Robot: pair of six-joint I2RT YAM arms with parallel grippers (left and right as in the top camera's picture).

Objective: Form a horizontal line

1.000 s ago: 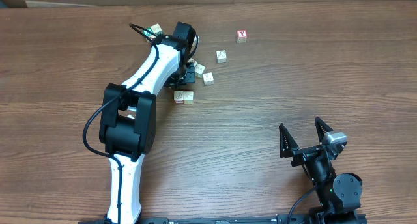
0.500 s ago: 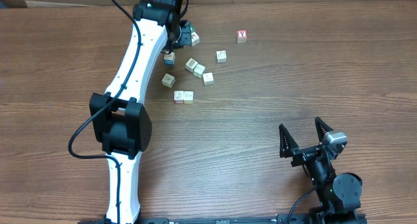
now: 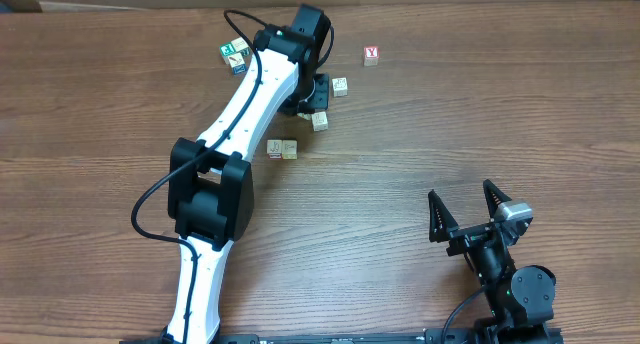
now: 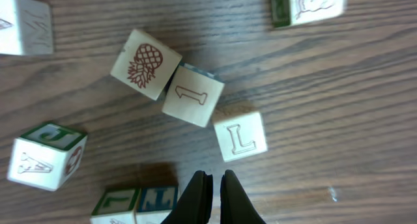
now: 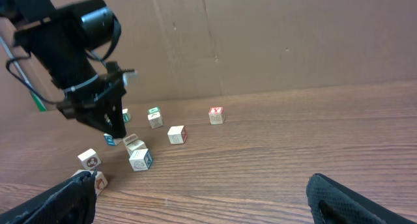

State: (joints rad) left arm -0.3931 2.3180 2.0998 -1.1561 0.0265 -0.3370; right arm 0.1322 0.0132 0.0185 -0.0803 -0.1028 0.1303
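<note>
Brown wood with long dark lines makes up the table (image 3: 480, 104). Closest to the robot's base is the right claw (image 3: 459, 189). Its two black fingers are spread as wide as they go, and nothing is between them. It sits low on the right side, well apart from all the cubes.

Farther up, near the middle, is the horizontal line (image 3: 281, 149). It is two pale cubes, side by side and touching. They lie flat on the table just beside the white left arm (image 3: 250, 94).

Past that row is a loose bunch of cubes. The left arm reaches over it, and from above the arm hides its own claw. The wrist camera shows the left claw (image 4: 215, 177) pointing down at bare wood. Its fingers are pressed together and it holds nothing.

Just beside it is the L cube (image 4: 240, 136). The L cube meets the 1 cube (image 4: 193, 95) at a corner, touching or nearly so. The 1 cube touches the pineapple cube (image 4: 144, 63), so the three make a slanted chain. A pair of green and blue cubes (image 4: 156, 203) sits together on the other side of the claw.

Farthest away, the red Y cube (image 3: 371, 54) sits alone toward the back of the table.
</note>
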